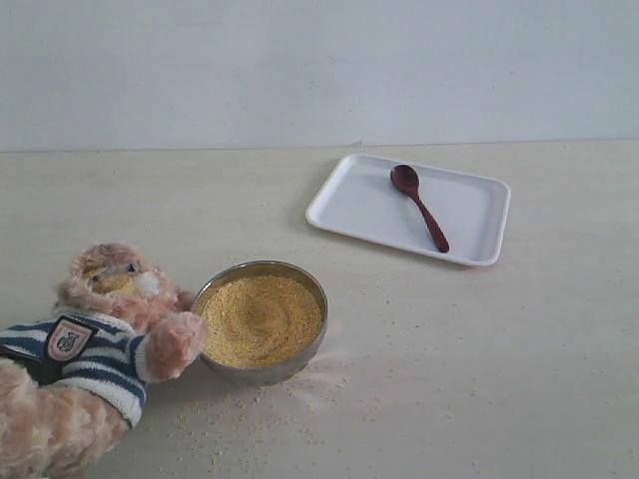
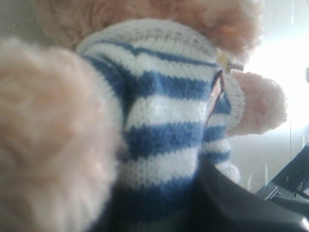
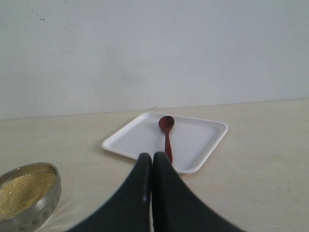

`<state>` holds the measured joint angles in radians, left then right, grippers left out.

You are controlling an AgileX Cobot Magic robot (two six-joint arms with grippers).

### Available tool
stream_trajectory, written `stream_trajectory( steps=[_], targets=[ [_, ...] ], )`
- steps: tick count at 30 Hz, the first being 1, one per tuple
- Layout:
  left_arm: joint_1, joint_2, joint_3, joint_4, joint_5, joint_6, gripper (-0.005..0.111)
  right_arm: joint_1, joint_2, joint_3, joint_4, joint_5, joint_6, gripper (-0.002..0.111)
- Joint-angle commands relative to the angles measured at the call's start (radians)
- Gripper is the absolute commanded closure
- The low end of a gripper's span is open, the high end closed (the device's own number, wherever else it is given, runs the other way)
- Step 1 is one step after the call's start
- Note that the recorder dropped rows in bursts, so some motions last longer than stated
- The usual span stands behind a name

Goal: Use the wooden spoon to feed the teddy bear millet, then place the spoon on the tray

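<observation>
The teddy bear (image 1: 95, 339) leans at the near left with one paw on the rim of the steel bowl (image 1: 250, 371), which is heaped with millet (image 1: 262, 319). In the left wrist view the teddy bear's striped shirt (image 2: 164, 111) fills the picture. My left gripper (image 2: 159, 212) is closed into the shirt, and one dark finger (image 2: 227, 203) presses against it. The wooden spoon (image 1: 419, 207) lies on the white tray (image 1: 364, 200) at the back right, also seen as spoon (image 3: 167, 133) and tray (image 3: 195, 140). My right gripper (image 3: 152, 157) is shut and empty, well back from the tray.
Loose millet grains (image 1: 250, 419) are scattered on the table in front of the bowl and to its right. The bowl (image 3: 29, 198) sits at the edge of the right wrist view. A pale wall runs behind the table.
</observation>
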<state>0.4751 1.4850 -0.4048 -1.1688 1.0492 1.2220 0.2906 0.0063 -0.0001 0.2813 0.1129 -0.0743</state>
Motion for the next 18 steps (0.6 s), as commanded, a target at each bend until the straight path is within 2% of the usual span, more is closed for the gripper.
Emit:
stream_trajectory(
  steps=[1,6,11,18],
  targets=[
    [0.002,-0.008,-0.003,-0.113,-0.102,0.012,0.102,-0.002,-0.006,0.0,0.001,-0.004,-0.004,0.108],
    [0.002,0.001,-0.003,-0.143,-0.19,0.075,0.102,-0.002,-0.006,0.0,0.001,-0.004,-0.004,0.108],
    [0.002,0.127,-0.003,-0.232,-0.133,0.179,0.102,-0.002,-0.006,0.0,0.001,-0.004,-0.004,0.108],
    [0.002,0.258,-0.003,-0.326,-0.133,0.269,0.102,-0.002,-0.006,0.0,0.001,-0.004,-0.004,0.108]
  ],
)
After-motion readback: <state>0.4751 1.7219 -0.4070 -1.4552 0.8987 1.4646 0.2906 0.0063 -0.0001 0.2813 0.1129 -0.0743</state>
